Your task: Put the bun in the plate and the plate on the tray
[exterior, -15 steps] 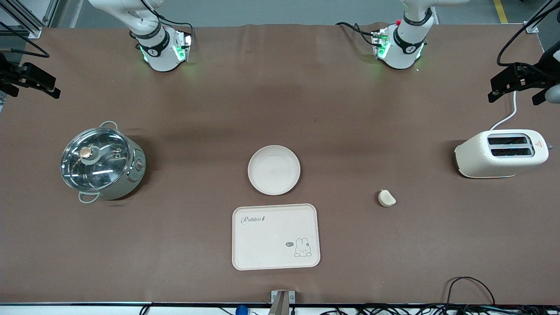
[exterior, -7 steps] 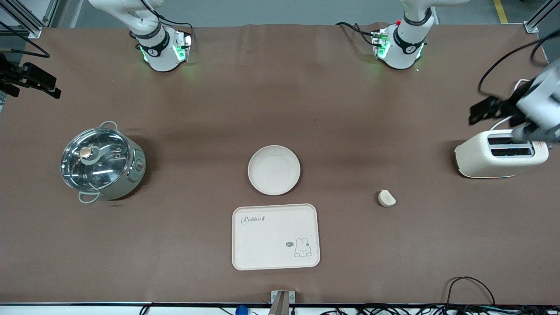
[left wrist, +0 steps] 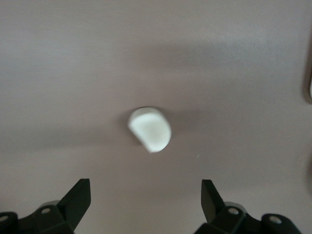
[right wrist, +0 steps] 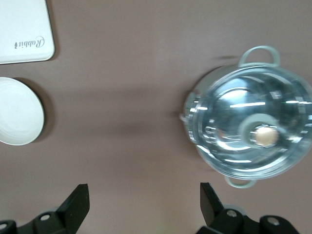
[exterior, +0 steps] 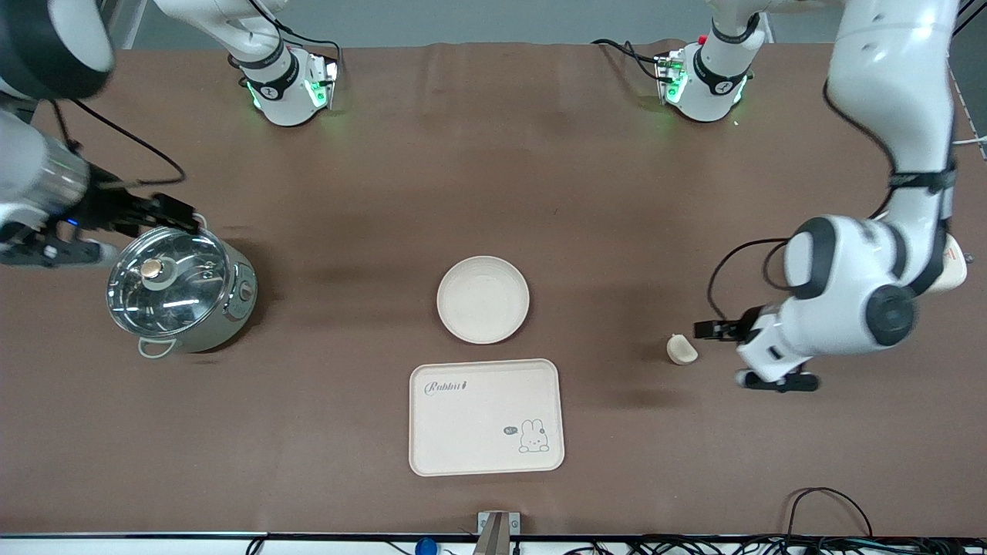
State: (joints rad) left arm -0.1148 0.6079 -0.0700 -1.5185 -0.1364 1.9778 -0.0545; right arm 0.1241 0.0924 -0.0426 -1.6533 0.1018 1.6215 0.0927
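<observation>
The bun (exterior: 682, 349) lies on the brown table toward the left arm's end, and it shows in the left wrist view (left wrist: 150, 128). The round plate (exterior: 483, 299) sits mid-table, with the Rabbit tray (exterior: 486, 416) just nearer to the front camera. Both are bare. My left gripper (exterior: 775, 380) hangs open and empty over the table beside the bun; in its wrist view (left wrist: 146, 187) the bun lies ahead of the fingertips. My right gripper (exterior: 54, 252) is open and empty (right wrist: 144, 192) over the table beside the pot. The right wrist view shows the plate (right wrist: 17, 112) and a tray corner (right wrist: 24, 29).
A steel pot with a glass lid (exterior: 179, 287) stands toward the right arm's end, and it shows in the right wrist view (right wrist: 251, 131). A cream toaster (exterior: 956, 274) at the left arm's end is mostly hidden by the left arm. Cables lie along the table's near edge.
Both arms have swung in from the table's ends. The left hand came down beside the bun; the right hand came in beside the pot. The bun, plate and tray have not moved.
</observation>
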